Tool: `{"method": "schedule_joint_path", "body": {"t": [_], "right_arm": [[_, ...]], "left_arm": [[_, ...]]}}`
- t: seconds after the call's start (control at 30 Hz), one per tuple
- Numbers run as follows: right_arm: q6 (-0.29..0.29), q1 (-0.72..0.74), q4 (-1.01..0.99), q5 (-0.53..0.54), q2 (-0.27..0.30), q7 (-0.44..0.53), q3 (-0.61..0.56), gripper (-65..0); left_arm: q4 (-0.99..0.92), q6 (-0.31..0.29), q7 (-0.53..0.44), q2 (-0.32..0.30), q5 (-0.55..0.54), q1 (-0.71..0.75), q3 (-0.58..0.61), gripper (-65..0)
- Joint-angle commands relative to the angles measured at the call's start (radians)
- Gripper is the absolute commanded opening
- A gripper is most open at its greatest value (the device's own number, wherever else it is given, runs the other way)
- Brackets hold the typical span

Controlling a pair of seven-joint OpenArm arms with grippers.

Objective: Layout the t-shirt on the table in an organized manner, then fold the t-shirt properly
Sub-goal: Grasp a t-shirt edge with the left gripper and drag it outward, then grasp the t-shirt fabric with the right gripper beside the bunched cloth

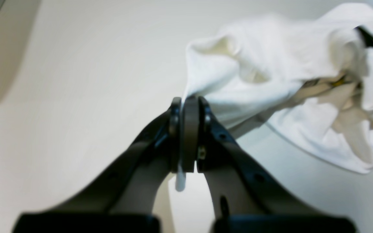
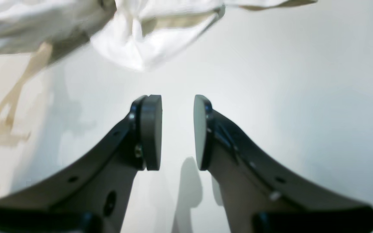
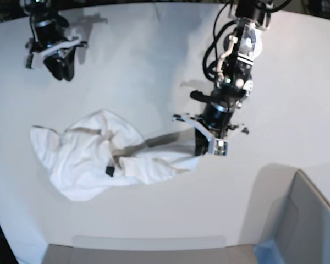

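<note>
table [image 3: 154, 55] bears the crumpled t-shirt [image 3: 93, 157], pinched by the left gripper [image 1: 186, 136]; right gripper [image 2: 177, 132] gapes empty.

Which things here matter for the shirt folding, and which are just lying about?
Job:
- t-shirt, crumpled
- table
- left hand, shut on a shirt edge
- right hand, open, holding nothing

Lying about:
- grey box with a blue corner

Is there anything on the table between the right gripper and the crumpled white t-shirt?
No. In the base view only bare white tabletop separates the open right gripper from the crumpled white cloth t-shirt.
</note>
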Motion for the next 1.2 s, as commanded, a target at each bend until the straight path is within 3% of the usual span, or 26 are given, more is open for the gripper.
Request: {"method": "schedule_joint_path", "body": {"t": [0.0, 0.23, 0.33, 0.47, 0.57, 0.7, 0.87, 1.0, 1.17], "right_arm": [[0.007, -0.003, 0.019, 0.002, 0.012, 0.024, 0.005, -47.6], [0.008, 0.035, 0.019, 0.0, 0.019, 0.018, 0.003, -47.6], [0.008, 0.051, 0.019, -0.008, 0.062, 0.01, -0.013, -47.6], [0.008, 0.1, 0.021, -0.106, 0.13, -0.036, -0.089, -47.6], [0.008, 0.14, 0.021, -0.123, 0.147, -0.047, -0.136, -47.6], [0.008, 0.21, 0.018, -0.123, 0.147, -0.063, -0.204, -47.6], [0.008, 0.324, 0.013, -0.121, 0.141, -0.214, -0.236, -47.4], [0.008, 0.42, -0.008, -0.121, 0.079, -0.326, -0.227, -47.3], [0.008, 0.46, -0.05, -0.12, 0.024, -0.347, -0.227, -46.6]], "left_arm": [[0.043, 0.002, -0.03, -0.002, 0.001, 0.001, -0.021, -65.0], [0.15, -0.001, -0.03, -0.051, 0.001, 0.098, -0.116, -65.0], [0.155, -0.001, -0.03, -0.077, 0.001, 0.126, -0.117, -65.0], [0.162, -0.001, -0.032, -0.077, 0.004, 0.159, -0.119, -65.0], [0.175, -0.001, -0.035, -0.079, 0.004, 0.185, -0.119, -65.0], [0.178, -0.001, -0.035, -0.091, 0.004, 0.208, -0.119, -65.0], [0.178, -0.001, -0.035, -0.091, 0.004, 0.239, -0.119, -65.0], [0.178, -0.001, -0.037, -0.091, 0.005, 0.262, -0.12, -65.0], [0.176, -0.001, -0.037, -0.091, 0.005, 0.273, -0.12, -65.0]]}}
